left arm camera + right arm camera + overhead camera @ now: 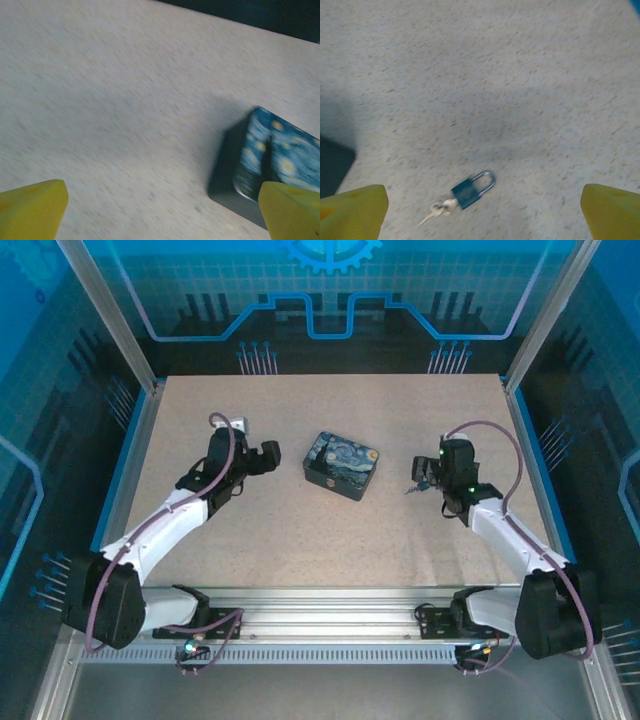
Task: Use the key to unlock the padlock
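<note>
The padlock [468, 192] is a small dark teal block with a silver shackle, lying flat on the speckled table. A pale key [440, 207] sticks out of its bottom end, with a second key on the same ring. My right gripper [482, 216] hangs above it, open, its yellow fingertips [355, 210] wide apart on either side and nothing between them. In the top view the right gripper [425, 476] sits right of the tin. My left gripper [160, 216] is open over bare table, and in the top view the left gripper [268, 457] points toward the tin.
A rectangular tin [341, 465] printed with a blue swirling night sky stands mid-table between the arms; the tin [280, 155] lies just beyond my left gripper's right fingertip. Blue rails and clear walls [135, 430] fence the table.
</note>
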Controlling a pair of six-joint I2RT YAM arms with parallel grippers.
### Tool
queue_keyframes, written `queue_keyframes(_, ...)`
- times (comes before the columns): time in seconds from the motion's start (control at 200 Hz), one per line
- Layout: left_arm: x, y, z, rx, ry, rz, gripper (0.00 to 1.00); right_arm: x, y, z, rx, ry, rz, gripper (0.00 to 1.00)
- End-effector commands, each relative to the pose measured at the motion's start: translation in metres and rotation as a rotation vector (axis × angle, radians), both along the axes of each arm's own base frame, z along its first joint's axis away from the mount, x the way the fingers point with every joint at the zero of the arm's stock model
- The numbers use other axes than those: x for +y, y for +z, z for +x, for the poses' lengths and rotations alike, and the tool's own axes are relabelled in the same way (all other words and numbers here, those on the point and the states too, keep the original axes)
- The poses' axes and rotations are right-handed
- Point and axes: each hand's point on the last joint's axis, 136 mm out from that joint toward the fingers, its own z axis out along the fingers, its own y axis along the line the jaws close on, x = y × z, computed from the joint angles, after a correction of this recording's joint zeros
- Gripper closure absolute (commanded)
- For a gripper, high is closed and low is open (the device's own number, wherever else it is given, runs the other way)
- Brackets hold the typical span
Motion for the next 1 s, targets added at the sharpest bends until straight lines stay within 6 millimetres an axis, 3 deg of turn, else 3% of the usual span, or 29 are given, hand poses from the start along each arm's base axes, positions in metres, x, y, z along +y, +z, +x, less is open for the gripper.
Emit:
queue_keyframes(0.0,0.046,0.002,0.020,-0.146,0.102,0.193,0.01,-0.025,0.013,0.020,-0.136,-0.085,-0.189,0.00)
queue_keyframes(0.16,0.081,-0.037,0.034,-0.090,0.195,0.242,0.01,-0.025,-0.006,0.034,-0.195,-0.058,-0.239,0.00)
queue_keyframes(0.325,0.096,-0.031,0.038,-0.133,0.209,0.251,0.01,-0.020,-0.016,0.040,-0.239,-0.008,-0.238,0.00)
queue_keyframes(0.43,0.103,-0.046,0.029,-0.024,0.193,0.271,0.01,-0.014,-0.023,0.046,-0.227,0.025,-0.232,0.00)
queue_keyframes(0.595,0.115,-0.062,0.017,-0.060,0.241,0.242,0.01,-0.014,-0.033,0.052,-0.214,0.045,-0.182,0.00)
queue_keyframes(0.665,0.107,-0.060,0.020,-0.140,0.184,0.248,0.01,-0.012,-0.033,0.051,-0.228,0.080,-0.151,0.00)
queue_keyframes(0.835,0.099,-0.084,0.009,-0.210,0.142,0.224,0.01,0.005,-0.042,0.044,-0.311,0.218,-0.100,0.00)
queue_keyframes(0.881,0.098,-0.079,0.010,-0.287,0.140,0.241,0.01,0.009,-0.043,0.046,-0.278,0.244,-0.084,0.00)
queue_keyframes(0.991,0.099,-0.082,0.012,-0.248,0.147,0.239,0.01,0.006,-0.043,0.046,-0.277,0.230,-0.085,0.00)
